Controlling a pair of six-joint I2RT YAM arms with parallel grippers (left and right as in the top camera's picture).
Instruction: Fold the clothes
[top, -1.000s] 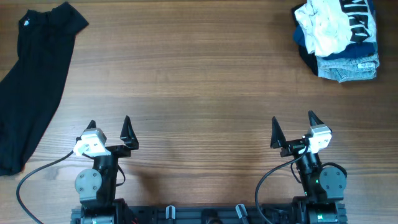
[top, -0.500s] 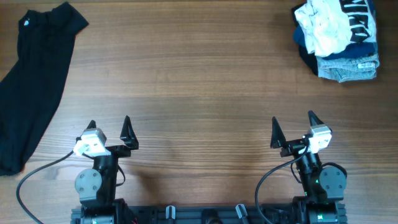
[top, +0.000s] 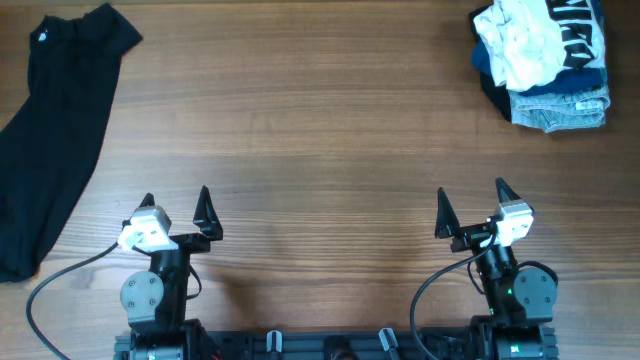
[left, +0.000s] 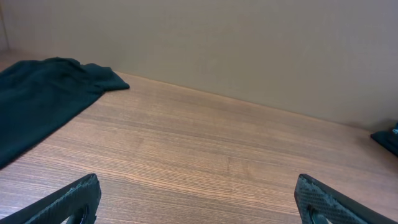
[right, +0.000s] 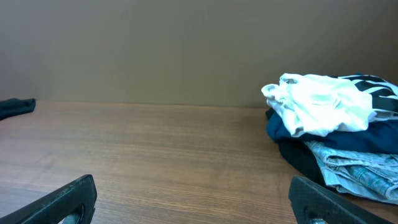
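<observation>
**Wood table: shirt bunched on the far-right stack, both arms parked**

The wood-grain table (top: 320, 130) is bare through the middle, with a plain brown wall behind it in both wrist views.

- Target: the white T-shirt (top: 525, 45) lies crumpled at the table's 1 o'clock corner. Its black lettering shows on the right-hand side. It rests on a navy piece (top: 495, 85) and pale denim (top: 560, 108).
- Right gripper (top: 470, 192): fingers spread wide, holding nothing. The shirt is well apart from it, at about 1 o'clock.
- Left gripper (top: 176, 197): fingers likewise spread and empty. The shirt is far off at its 2 o'clock. A long black garment (top: 55, 130) lies at its 10 o'clock.

Risks, as I judge them:
- The fabric is thin and touches the navy layer, so a deep pinch may catch both and drag the stack.
- Hems and sleeves are hidden in the bunching. A blind grab could lift a wad that will not spread flat.
- The left arm may be short of reach.
</observation>
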